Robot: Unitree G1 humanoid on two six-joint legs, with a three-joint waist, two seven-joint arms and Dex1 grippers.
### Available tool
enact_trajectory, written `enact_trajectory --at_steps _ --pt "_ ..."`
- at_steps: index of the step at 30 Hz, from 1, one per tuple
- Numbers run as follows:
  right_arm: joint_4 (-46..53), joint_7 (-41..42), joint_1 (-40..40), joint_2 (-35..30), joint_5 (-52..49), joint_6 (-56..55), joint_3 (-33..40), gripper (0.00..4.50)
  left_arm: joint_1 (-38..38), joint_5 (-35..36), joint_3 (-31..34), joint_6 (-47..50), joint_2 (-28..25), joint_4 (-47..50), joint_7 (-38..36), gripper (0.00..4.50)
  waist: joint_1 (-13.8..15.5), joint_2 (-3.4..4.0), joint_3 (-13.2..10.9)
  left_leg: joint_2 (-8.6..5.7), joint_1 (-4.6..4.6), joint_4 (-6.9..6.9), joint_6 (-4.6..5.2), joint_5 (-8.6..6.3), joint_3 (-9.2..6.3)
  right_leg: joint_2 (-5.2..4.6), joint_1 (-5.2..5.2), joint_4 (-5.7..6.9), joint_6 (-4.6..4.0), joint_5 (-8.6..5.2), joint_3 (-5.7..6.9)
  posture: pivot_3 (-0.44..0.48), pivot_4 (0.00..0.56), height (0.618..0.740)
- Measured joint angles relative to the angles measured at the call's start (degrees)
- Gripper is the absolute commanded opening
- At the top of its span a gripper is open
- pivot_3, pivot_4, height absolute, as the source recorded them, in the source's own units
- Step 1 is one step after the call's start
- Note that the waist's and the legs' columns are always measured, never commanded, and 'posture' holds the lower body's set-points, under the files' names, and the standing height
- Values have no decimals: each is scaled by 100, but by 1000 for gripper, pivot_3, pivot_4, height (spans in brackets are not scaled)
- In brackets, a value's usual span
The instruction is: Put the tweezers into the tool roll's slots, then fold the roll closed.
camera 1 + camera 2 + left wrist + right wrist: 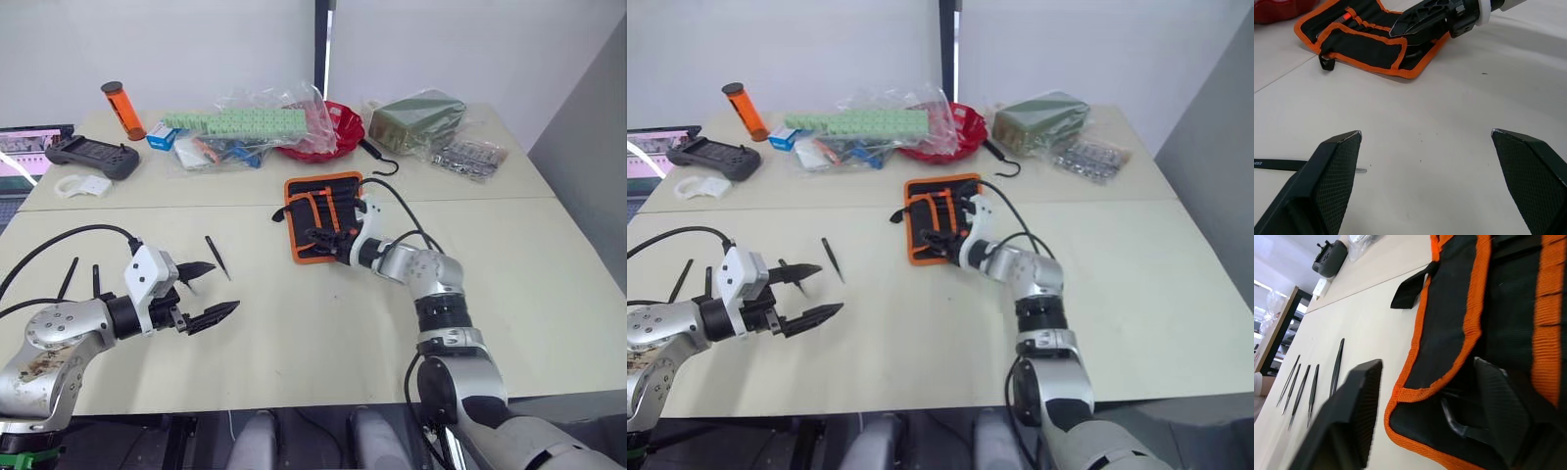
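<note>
The tool roll [321, 213], black with orange edging, lies unrolled at the middle of the table, its strap [1409, 291] trailing off one side. My right gripper [1427, 363] is open, its fingers straddling the roll's near orange edge, one finger over the slots [1518, 313] and one over bare table. One of the tweezers [217, 258] lies alone left of the roll. Several more tweezers [1299, 386] lie side by side farther left. My left gripper [226, 286] hovers open and empty just in front of the lone tweezers [1273, 164].
Along the back of the table are an orange bottle [122, 110], a black controller [93, 155], plastic bags with green blocks [245, 125], a red bowl [338, 132], a black hook [382, 162] and a green packet [421, 117]. A seam [147, 208] crosses the table.
</note>
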State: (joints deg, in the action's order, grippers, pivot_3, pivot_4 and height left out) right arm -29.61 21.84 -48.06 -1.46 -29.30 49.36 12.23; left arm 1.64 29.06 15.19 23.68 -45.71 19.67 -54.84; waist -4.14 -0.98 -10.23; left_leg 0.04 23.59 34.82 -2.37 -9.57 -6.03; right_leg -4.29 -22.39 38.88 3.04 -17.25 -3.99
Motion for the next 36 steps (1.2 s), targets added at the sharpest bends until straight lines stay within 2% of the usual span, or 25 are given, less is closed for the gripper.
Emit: enact_trajectory --at_steps 5,6,16,28,36 --pt "-366 -67 -165 54 0 -259 54 249 175 3 4 1 28 96 76 4500 19 -1 0 -2 -3 3 0 0 0 -2 7 -3 0 0 0 0 150 740" --pt "-417 -70 -212 77 0 -305 62 13 176 3 4 1 31 97 96 4500 20 -1 1 -1 -5 5 0 0 0 -1 8 -4 0 0 0 0 150 740" --pt "-445 85 -251 28 -27 -262 28 13 175 26 4 2 34 186 200 4500 21 -1 0 1 -12 3 0 0 2 0 11 -2 -1 0 0 0 150 740" --pt "919 878 328 -528 -134 896 -690 13 -59 31 -11 2 39 54 157 4500 29 -2 0 0 -4 -2 0 0 1 0 6 -9 -1 -1 1 0 150 740" --pt "2423 1750 940 -1438 63 999 -2124 13 -219 29 -196 2 45 -50 78 4500 22 -4 -2 3 5 -1 0 0 1 0 3 -22 0 -2 2 0 150 740"
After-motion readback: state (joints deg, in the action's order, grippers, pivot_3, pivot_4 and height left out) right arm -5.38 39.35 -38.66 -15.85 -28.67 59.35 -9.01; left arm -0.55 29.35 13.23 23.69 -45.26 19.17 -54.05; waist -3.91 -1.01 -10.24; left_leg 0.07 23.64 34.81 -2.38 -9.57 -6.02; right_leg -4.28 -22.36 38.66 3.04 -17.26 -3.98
